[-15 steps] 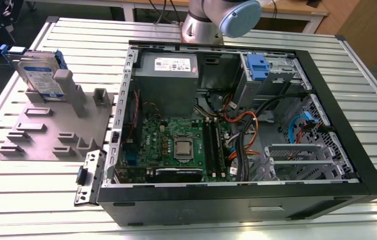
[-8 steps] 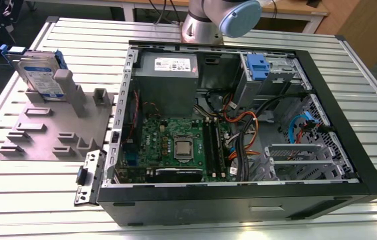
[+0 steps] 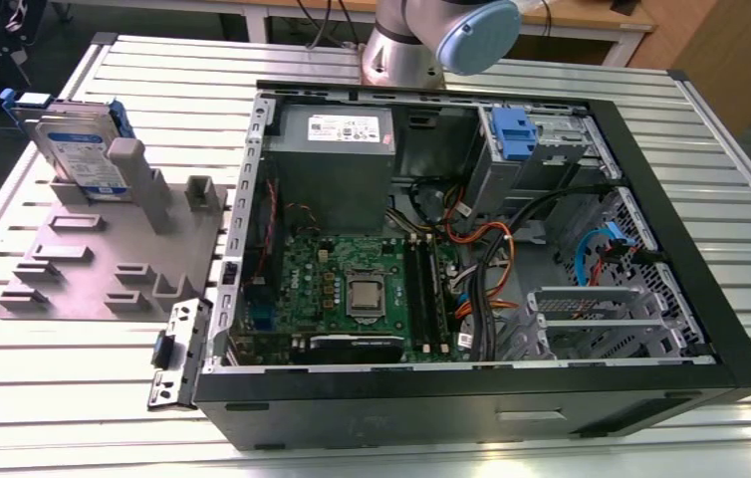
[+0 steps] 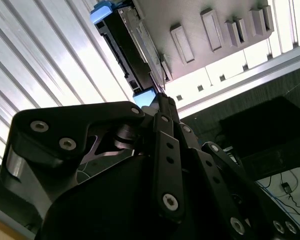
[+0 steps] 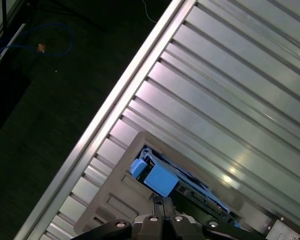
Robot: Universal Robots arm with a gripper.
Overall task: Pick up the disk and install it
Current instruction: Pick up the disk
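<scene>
**Disk in its stand, end effector closed on nothing**

Here's the scene. The disk [image 3: 81, 149] is at the exterior view's upper left, standing on edge in a slot of the grey holder [image 3: 97, 261], with blue rails along its edges. Its white-and-blue label faces the camera, but I can't make out the print. The disk stands free and is not in the case.

In the first wrist view the end effector [image 5: 162, 201] has its black fingers pressed together and nothing between them. The tips line up with the blue rail end of the disk [image 5: 160, 179]. The second wrist view shows the same closed end effector [image 4: 161, 98] with the disk [image 4: 135, 50] beyond it, edge-on.

The open black computer case [image 3: 734, 329] fills the exterior view's centre and right, lying on the slatted metal worktop [image 3: 70, 398]. Inside, the grey power supply [image 3: 329, 169] carries a small white label [image 3: 345, 127], again unreadable. Below it is the green motherboard [image 3: 349, 269]. A blue latch [image 3: 514, 134] sits in the drive bay at upper right. The arm [image 3: 435, 40] rises at top centre.
</scene>
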